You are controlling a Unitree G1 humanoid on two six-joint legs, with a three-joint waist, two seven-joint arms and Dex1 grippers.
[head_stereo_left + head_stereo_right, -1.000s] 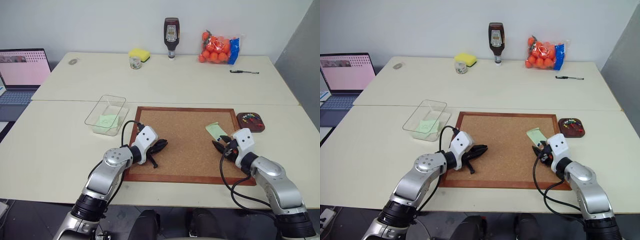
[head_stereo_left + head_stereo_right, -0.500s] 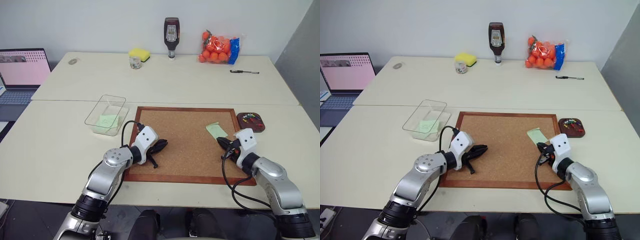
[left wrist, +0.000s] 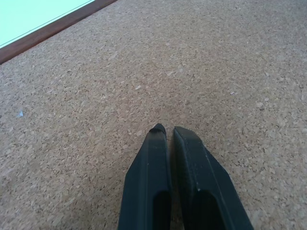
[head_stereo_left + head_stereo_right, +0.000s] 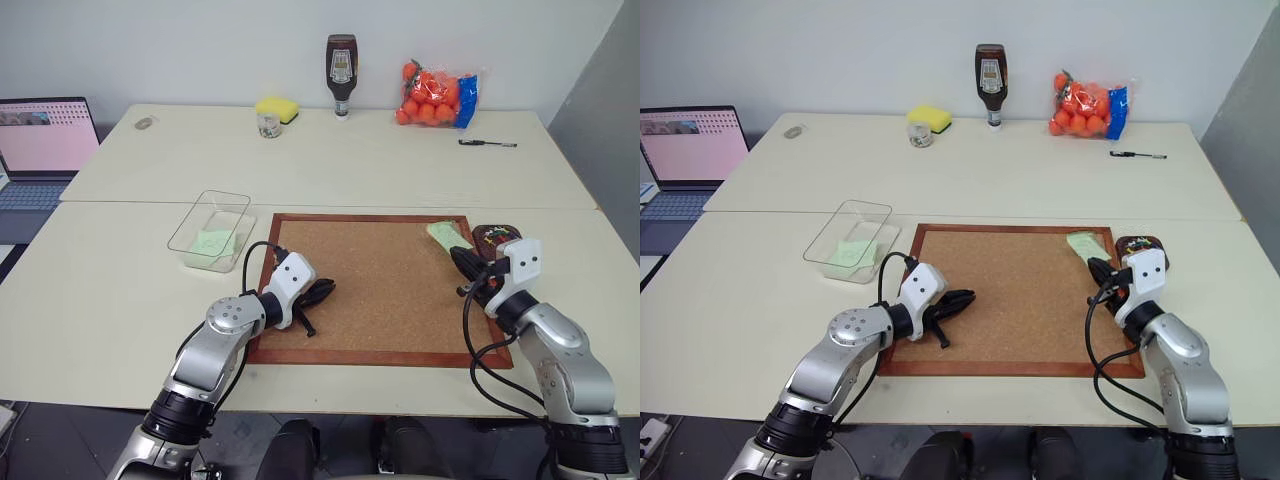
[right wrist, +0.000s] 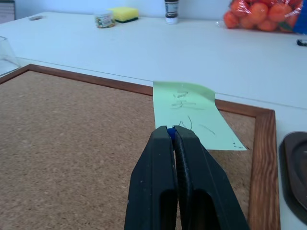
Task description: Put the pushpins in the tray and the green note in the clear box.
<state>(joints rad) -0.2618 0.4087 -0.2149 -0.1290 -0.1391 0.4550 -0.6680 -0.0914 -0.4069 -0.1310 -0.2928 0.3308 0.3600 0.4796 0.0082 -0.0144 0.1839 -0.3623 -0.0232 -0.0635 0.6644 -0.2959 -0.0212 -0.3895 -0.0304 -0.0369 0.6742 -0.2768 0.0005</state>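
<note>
**Right claw clenched on pin and green note at corkboard's far right corner**

Right gripper [image 4: 1098, 270] hangs over the far right corner of the corkboard [image 4: 1015, 290], fingers pressed together. A blue pushpin head [image 5: 171, 131] peeks out at the fingertips. The green note [image 5: 193, 114] sticks out past the tips, its near edge at the pinch, rest of it lying toward the board's far frame; handwriting shows on it. Whether the note is lifted or lies flat on the cork, can't tell.

Brown tray [image 4: 497, 237] sits on the desk just beside the board's right frame, right behind this gripper, coloured pushpins [image 4: 492, 239] inside it.

Left gripper [image 4: 322, 292] rests low over the near left part of the cork, clenched, nothing between the fingers [image 3: 156, 158].

Clear box [image 4: 212, 230] stands on the desk just off the board's far left corner, well apart from the right gripper, with another pale green note [image 4: 211, 242] already in it.
</note>
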